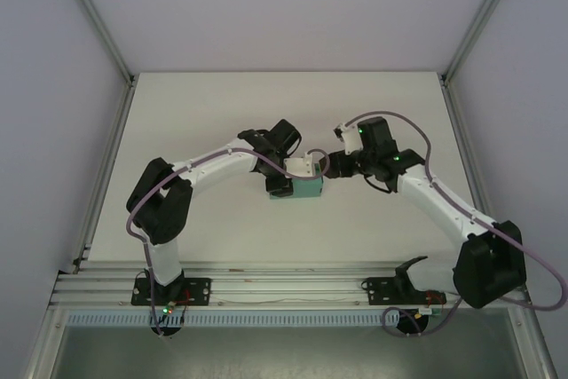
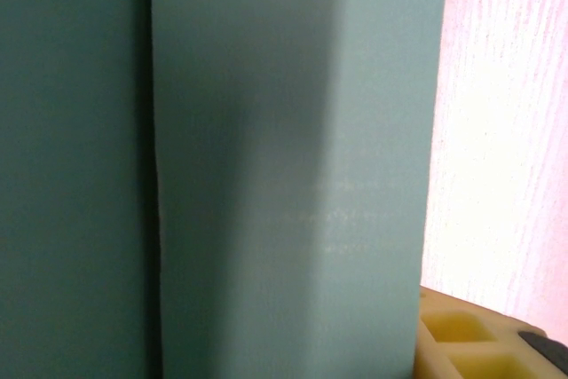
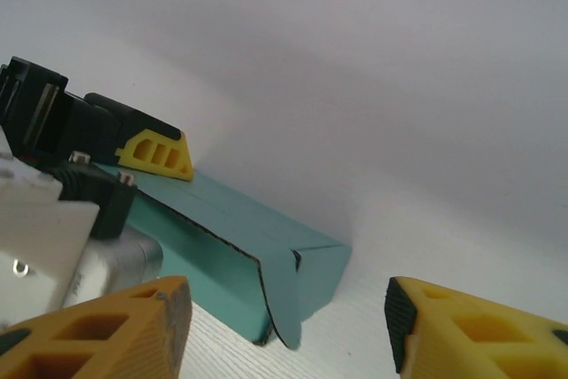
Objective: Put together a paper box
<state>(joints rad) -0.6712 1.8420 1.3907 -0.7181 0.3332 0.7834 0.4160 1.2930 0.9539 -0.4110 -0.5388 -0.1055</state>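
Box: flap loose. My left fingers grip it; my right fingers are half-open and empty. Advice: press the flap squarely.

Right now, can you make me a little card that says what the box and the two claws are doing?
box: teal paper box, on the white table
box end: the flap facing the right claw hangs open and curved
left claw: closed on the box's other end
right claw: open, nothing between its fingers, just short of the box
box finished: not yet
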